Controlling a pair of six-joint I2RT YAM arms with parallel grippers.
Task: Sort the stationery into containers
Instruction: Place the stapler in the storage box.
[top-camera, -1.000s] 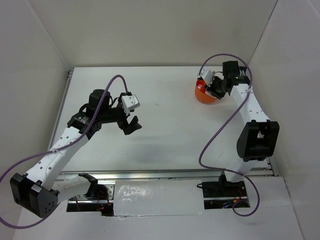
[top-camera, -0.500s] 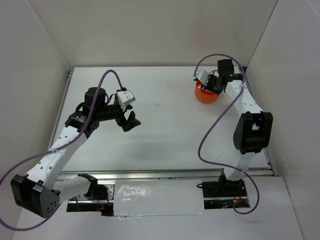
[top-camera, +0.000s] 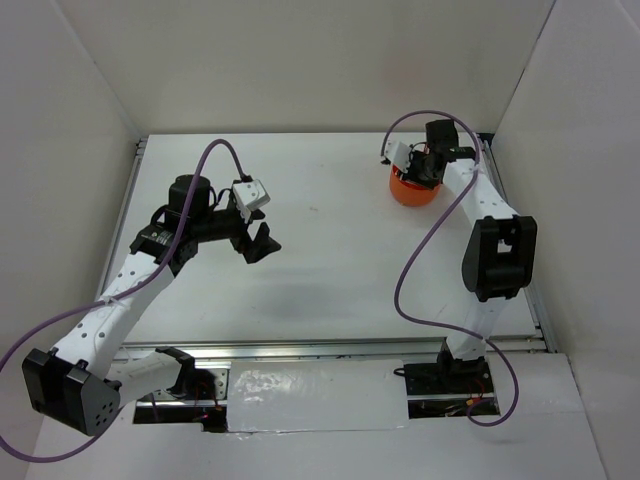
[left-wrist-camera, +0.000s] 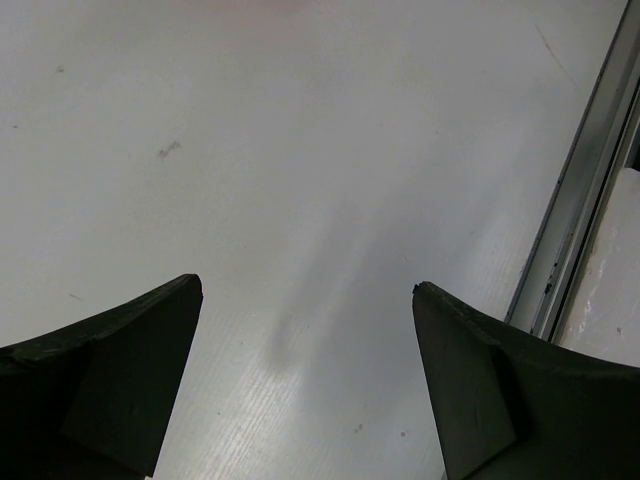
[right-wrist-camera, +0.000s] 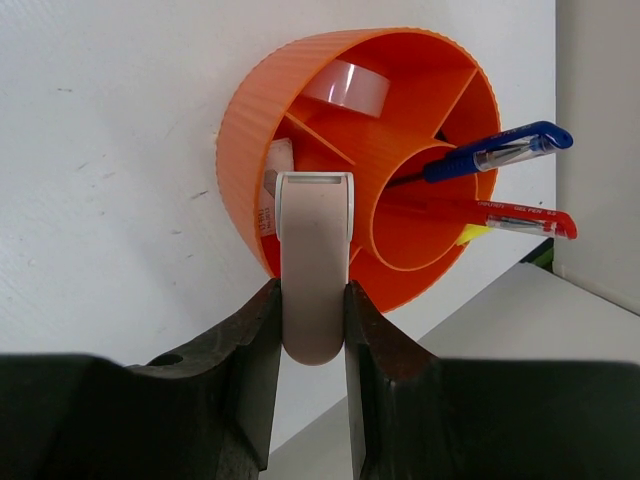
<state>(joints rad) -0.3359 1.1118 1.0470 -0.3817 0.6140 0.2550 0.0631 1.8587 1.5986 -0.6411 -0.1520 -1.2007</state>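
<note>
The container, a squat ribbed orange tub (right-wrist-camera: 250, 110) with inner dividers, stands at the back right of the table (top-camera: 412, 192). In it lie a blue pen (right-wrist-camera: 495, 152), a red pen (right-wrist-camera: 515, 222), a clear tape ring (right-wrist-camera: 346, 88) and a small labelled eraser (right-wrist-camera: 270, 190). My right gripper (right-wrist-camera: 312, 290) is shut on a beige rounded block (right-wrist-camera: 316, 250), which it holds just above the tub's near rim (top-camera: 417, 166). Over the left half of the table, my left gripper (top-camera: 258, 240) stands wide open with nothing between its fingers (left-wrist-camera: 307, 285).
White walls close in the table (top-camera: 320, 230) on three sides, the back wall close behind the tub. An aluminium rail (left-wrist-camera: 575, 200) runs along the table edge to the right in the left wrist view. Purple cables loop off both arms.
The right arm has swung its wrist back and to the left over the tub, still gripping the beige block. The left arm drew slightly left, then held still.
</note>
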